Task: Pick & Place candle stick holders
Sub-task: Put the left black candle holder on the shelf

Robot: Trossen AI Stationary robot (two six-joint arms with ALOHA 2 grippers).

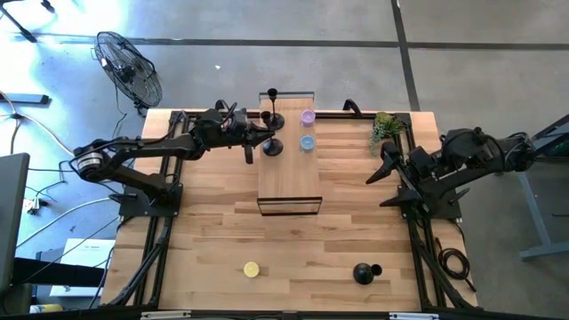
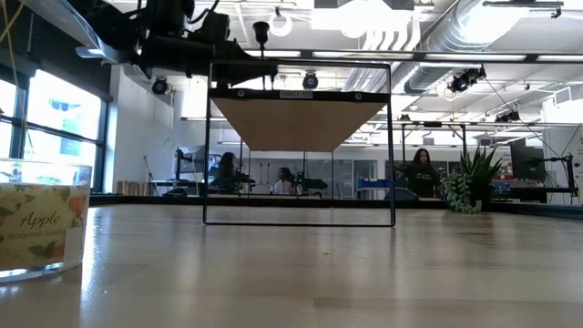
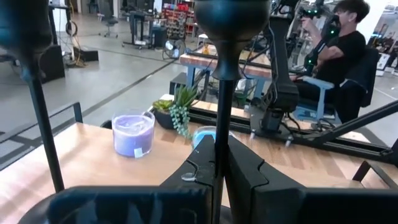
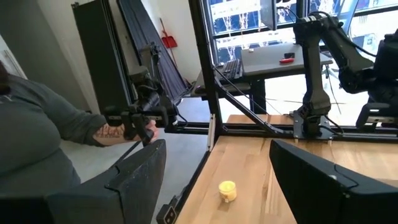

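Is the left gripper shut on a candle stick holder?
Yes. The left gripper pinches the candle stick holder by its thin stem.

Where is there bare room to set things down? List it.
Free: the shelf's near half; the table between the yellow candle and the lone holder; the gap between shelf and the open right gripper. Crowded: the shelf's far end, where the left gripper clamps a candle stick holder beside a second holder, the purple candle and the blue candle.

Three matte-black candle stick holders — two upright on the shelf top (image 1: pixel 272 120) (image 1: pixel 272 147), one standing nr table's front edge (image 1: pixel 365 273).
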